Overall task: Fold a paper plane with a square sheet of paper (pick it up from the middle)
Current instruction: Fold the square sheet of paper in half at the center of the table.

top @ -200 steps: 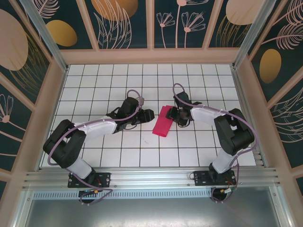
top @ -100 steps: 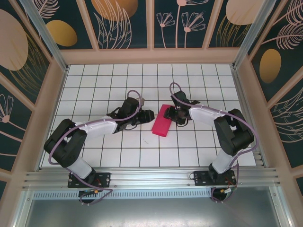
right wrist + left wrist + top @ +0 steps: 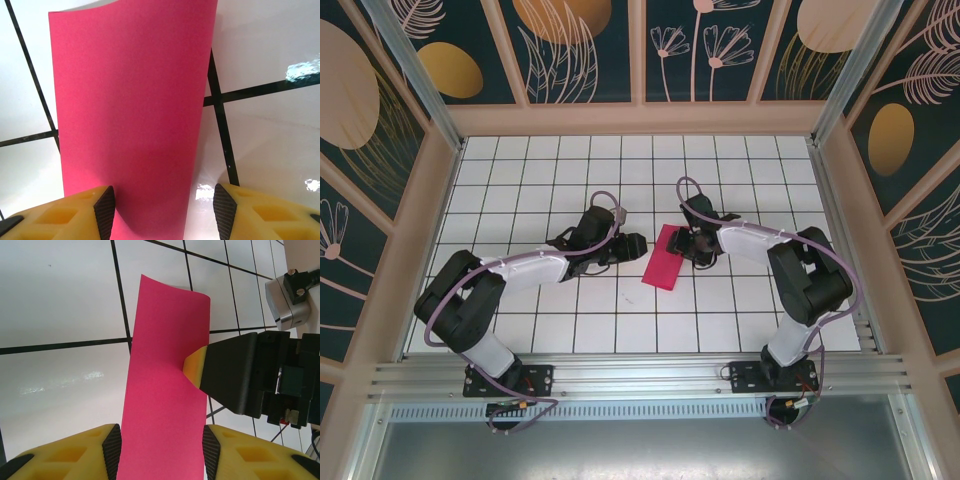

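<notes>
Low in the left wrist view, the left gripper (image 3: 161,440) has its jaws apart, and the folded square sheet of paper (image 3: 165,365) runs up between them. Farther up, mid-frame, one fingertip (image 3: 194,367) of the right gripper (image 3: 160,200), jaws also apart, touches the paper's right edge.

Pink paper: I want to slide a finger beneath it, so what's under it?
The white tiled table lies under the pink paper; black grid lines run beneath its edges and vanish. Whether a second folded layer sits below the top face cannot be seen.
</notes>
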`<state>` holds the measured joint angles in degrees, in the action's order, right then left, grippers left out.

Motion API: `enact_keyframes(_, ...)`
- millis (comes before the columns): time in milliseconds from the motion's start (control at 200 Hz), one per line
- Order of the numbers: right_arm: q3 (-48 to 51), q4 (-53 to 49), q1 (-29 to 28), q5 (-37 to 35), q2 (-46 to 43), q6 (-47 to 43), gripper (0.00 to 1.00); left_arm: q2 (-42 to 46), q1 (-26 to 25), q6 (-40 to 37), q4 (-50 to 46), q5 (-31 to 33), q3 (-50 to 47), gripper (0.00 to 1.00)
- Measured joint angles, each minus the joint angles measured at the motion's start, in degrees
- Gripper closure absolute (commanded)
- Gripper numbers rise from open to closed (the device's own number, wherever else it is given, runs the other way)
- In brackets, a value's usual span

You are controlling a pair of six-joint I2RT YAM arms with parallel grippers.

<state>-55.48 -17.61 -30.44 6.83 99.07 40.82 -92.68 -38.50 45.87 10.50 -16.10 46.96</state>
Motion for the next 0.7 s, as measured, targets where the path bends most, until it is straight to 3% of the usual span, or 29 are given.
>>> enact_keyframes(505,0.0,0.0,0.0,-0.6,0.0,0.7,0.43,-0.7,0.0,0.0,0.0,-1.0,0.6,0.56)
enact_keyframes(701,0.0,0.0,-0.1,-1.0,0.3,0.7,0.43,-2.3,0.0,-0.4,0.2,-2.7,0.9,0.74)
